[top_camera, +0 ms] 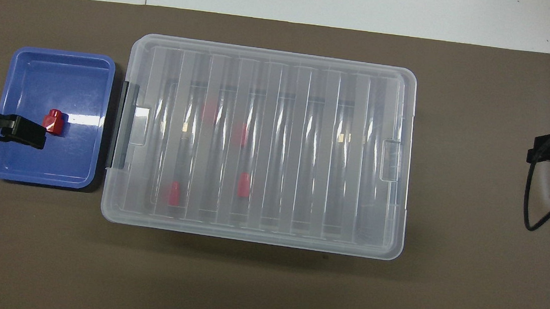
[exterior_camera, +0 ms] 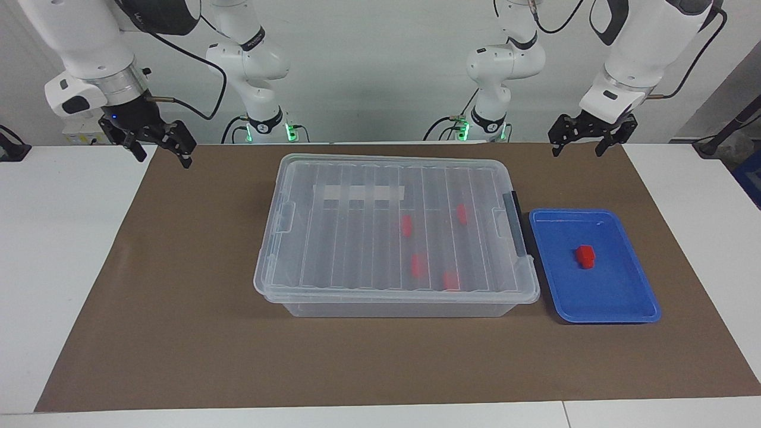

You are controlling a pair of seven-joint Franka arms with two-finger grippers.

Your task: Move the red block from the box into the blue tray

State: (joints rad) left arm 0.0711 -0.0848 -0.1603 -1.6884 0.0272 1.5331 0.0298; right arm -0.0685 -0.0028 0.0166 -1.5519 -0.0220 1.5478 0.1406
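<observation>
The clear box [exterior_camera: 357, 249] stands mid-mat with its ribbed lid shut; it also shows in the overhead view [top_camera: 305, 152]. Several red blocks lie inside it, such as one [exterior_camera: 406, 225] under the lid and another [top_camera: 244, 185]. One red block [exterior_camera: 585, 256] lies in the blue tray [exterior_camera: 618, 297], beside the box at the left arm's end; block [top_camera: 53, 121] and tray [top_camera: 52, 163] also show from overhead. My left gripper [exterior_camera: 585, 139] hangs open and empty over the tray. My right gripper [exterior_camera: 160, 145] hangs open and empty over the mat's side at the right arm's end.
A brown mat [exterior_camera: 178, 297] covers the white table [exterior_camera: 59, 267]. A black clip [exterior_camera: 516, 229] sits on the box's end by the tray. A black cable [top_camera: 533, 199] hangs from the right wrist.
</observation>
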